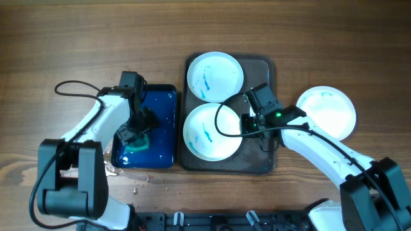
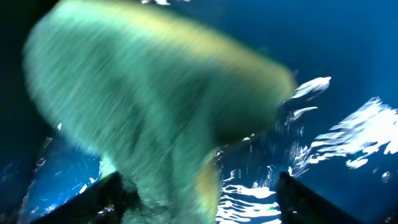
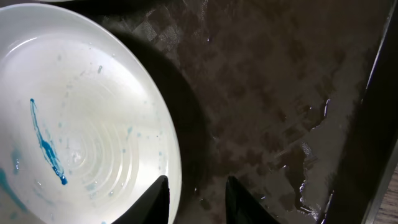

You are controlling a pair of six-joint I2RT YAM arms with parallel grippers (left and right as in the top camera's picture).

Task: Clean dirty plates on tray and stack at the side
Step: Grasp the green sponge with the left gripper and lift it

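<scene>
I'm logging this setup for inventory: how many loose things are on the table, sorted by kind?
White plates: 3
Trays: 2, the dark tray and the blue tray
Green sponge: 1
Total: 6

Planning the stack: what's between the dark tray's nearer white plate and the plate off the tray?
Overhead view: the right gripper and the dark rectangular tray's raised rim.

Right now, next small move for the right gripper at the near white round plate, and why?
Probably close the right gripper on the blue-streaked white round plate: its open jaws straddle the rim, and the plate lies on the dark brown rectangular tray.
</scene>
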